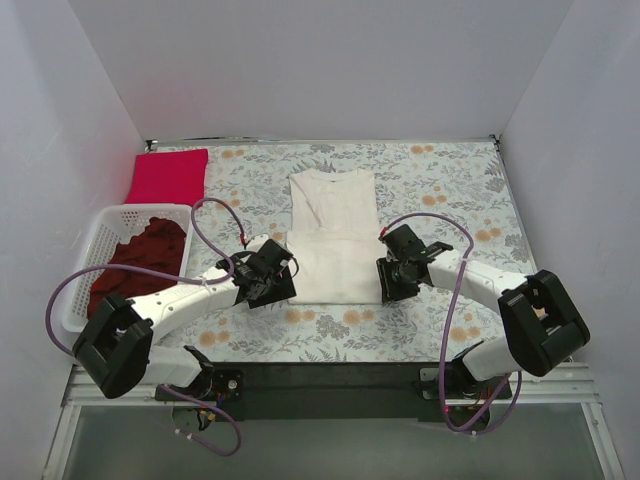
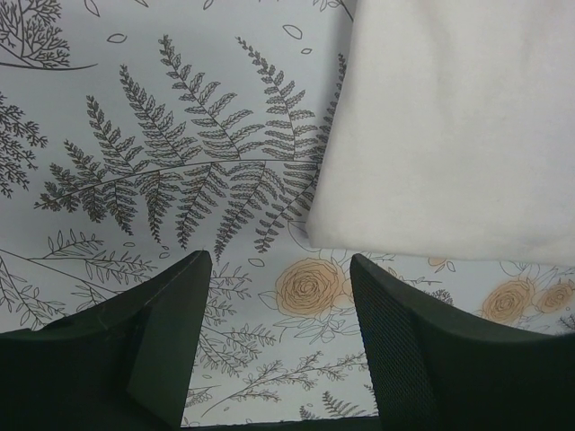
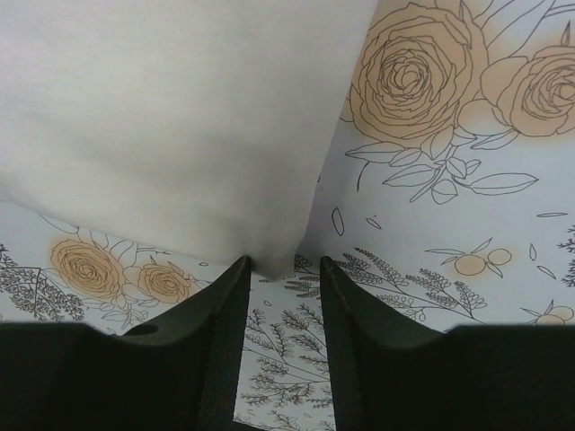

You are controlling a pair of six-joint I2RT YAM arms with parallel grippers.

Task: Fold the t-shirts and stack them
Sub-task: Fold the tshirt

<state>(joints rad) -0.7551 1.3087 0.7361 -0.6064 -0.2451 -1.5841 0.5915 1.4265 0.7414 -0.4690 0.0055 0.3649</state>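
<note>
While two grippers flank its near edge, the cream-white t-shirt (image 1: 332, 240) lies partly folded mid-table.
Three shirts: this one, a crimson-pink t-shirt (image 1: 168, 175) folded far left, and a dark maroon t-shirt (image 1: 140, 260) in the one basket (image 1: 90, 245). The left gripper (image 2: 278, 269) gapes wide and empty; the right gripper (image 3: 280, 269) has its jaws narrowly apart at the cream shirt's corner.

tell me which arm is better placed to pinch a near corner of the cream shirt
Right, probably. The right gripper is open, with a corner of the cream shirt at the mouth of its fingers. The left gripper is open too, but the corner there lies ahead of its fingertips.
</note>
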